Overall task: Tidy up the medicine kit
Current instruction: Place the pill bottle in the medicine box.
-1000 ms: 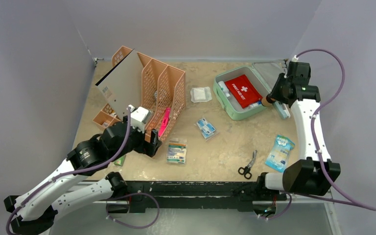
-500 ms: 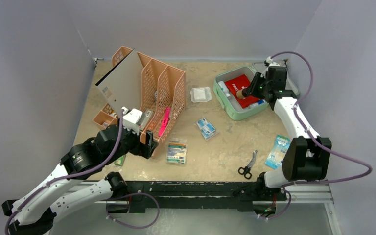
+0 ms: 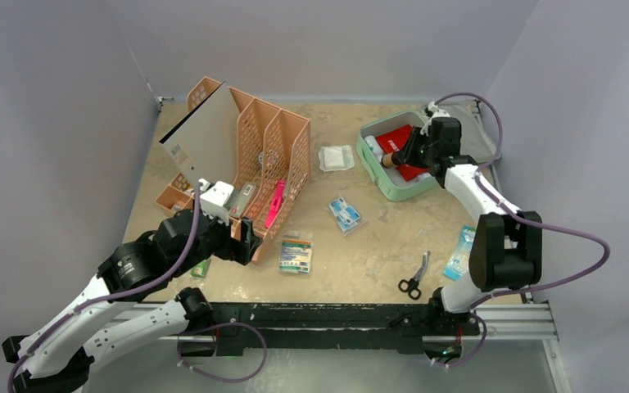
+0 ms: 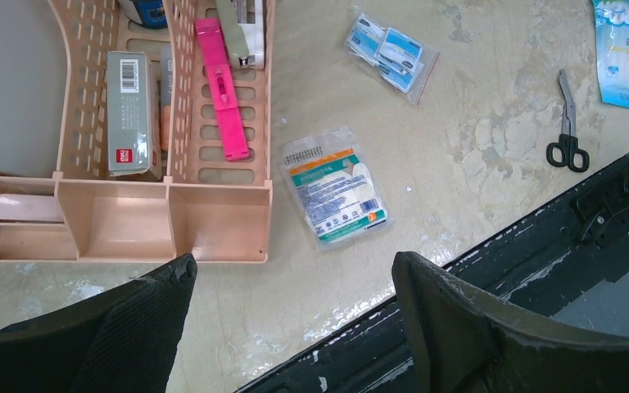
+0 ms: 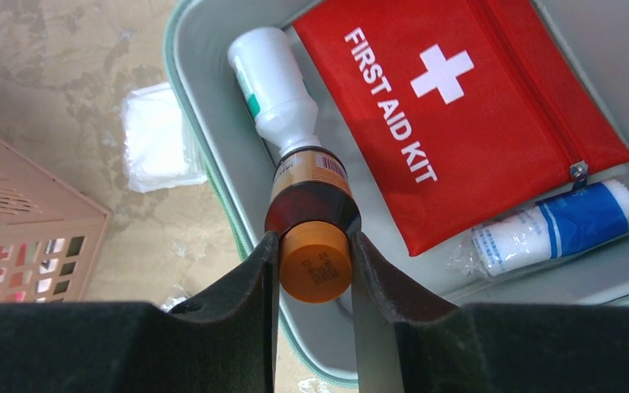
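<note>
Mottled tan tabletop [image 3: 377, 246] between grey walls; at its far right sits the medicine kit [image 3: 400, 194], lid open; my right gripper [image 5: 313, 246] hangs directly over its left strip, pinching a brown bottle [image 5: 311, 205] at the orange cap; the bottle's long axis points away from my hand, in line with the white bottle [image 5: 272, 78] lying inside, just left of the red pouch [image 5: 459, 123]; a gauze roll [image 5: 557, 225] lies beside that pouch; my left gripper [image 4: 292, 264], spread wide and holding nothing, hovers well apart at the near left by the orange rack [image 4: 213, 221]; the right arm is far nearer, so lowering looks like its job.
</note>
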Robot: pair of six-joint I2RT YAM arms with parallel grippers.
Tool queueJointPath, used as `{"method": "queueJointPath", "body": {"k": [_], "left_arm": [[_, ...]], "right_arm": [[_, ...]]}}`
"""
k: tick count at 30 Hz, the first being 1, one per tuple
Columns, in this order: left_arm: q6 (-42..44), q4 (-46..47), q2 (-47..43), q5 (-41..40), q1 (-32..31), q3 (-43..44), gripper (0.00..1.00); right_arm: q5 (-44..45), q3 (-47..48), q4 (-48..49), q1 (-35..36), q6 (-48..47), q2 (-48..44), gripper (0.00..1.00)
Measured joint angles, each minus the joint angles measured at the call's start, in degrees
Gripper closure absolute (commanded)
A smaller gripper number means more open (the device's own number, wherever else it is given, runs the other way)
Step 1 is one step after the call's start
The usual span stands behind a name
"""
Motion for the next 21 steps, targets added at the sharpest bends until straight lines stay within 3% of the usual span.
{"method": "queueJointPath", "body": {"k": [14, 21], "left_arm": [[-1.2, -0.4, 0.5, -0.3, 0.0, 0.8, 0.12], [-1.5, -0.4, 1.2, -0.2, 0.0, 0.8, 0.12]], "right_arm": [[0.4, -6.1, 5.5, 0.6, 0.5, 1.4, 0.9], [0.3, -7.2, 6.5, 0.7, 0.5, 1.4, 0.71]]}}
